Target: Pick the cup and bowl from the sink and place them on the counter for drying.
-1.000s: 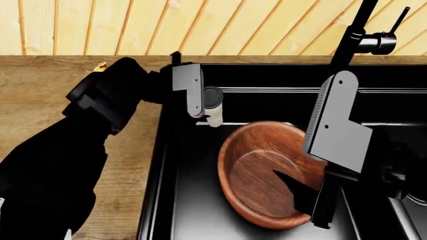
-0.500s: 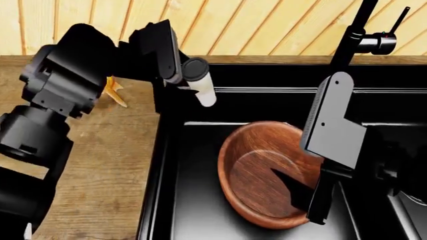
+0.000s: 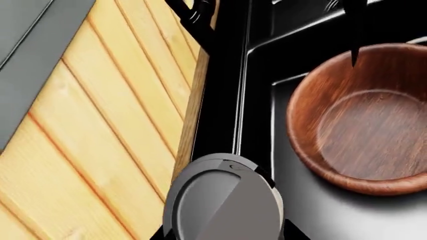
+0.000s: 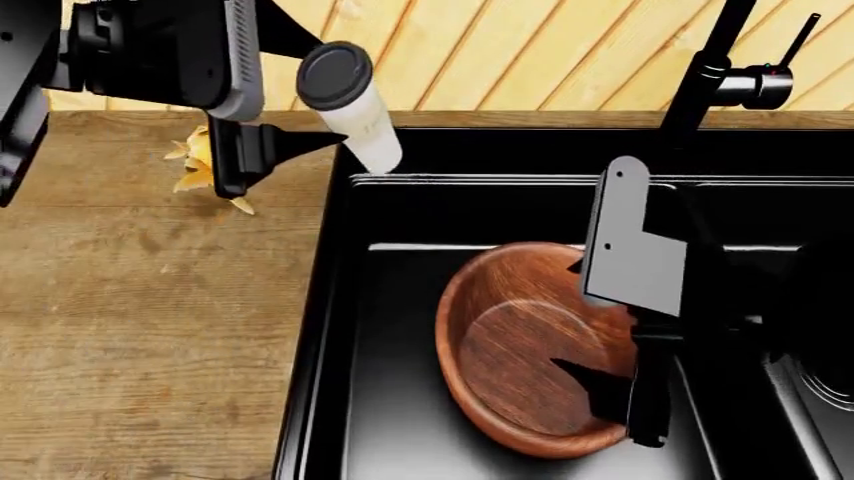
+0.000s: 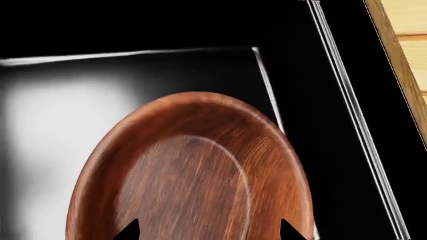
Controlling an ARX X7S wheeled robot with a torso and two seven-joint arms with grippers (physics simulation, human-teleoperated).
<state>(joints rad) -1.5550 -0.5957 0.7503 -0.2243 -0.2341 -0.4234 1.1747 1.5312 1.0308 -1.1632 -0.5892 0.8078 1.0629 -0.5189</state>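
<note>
My left gripper [image 4: 310, 108] is shut on the cup [image 4: 358, 118], a slim white cup with a round black lid. It holds the cup tilted, high above the back left corner of the sink [image 4: 387, 400], by the counter [image 4: 147, 330]. In the left wrist view the cup's lid [image 3: 223, 205] fills the space between the jaws. The reddish-brown wooden bowl [image 4: 514, 350] lies tilted in the left basin. My right gripper [image 4: 607, 330] is open and empty just above the bowl's inside [image 5: 193, 180], one fingertip [image 5: 130, 231] on each side. The bowl also shows in the left wrist view [image 3: 367, 120].
The tall black faucet [image 4: 707, 70] stands behind the sink at the right. A small yellow object [image 4: 200, 165] lies on the counter near the left gripper. The pale plank wall [image 4: 534, 50] runs behind. A second basin [image 4: 814, 400] lies at the far right.
My left arm has lifted the cup up out of the sink's back left corner and carried it left, toward the counter. My right gripper has shifted slightly left over the bowl.
</note>
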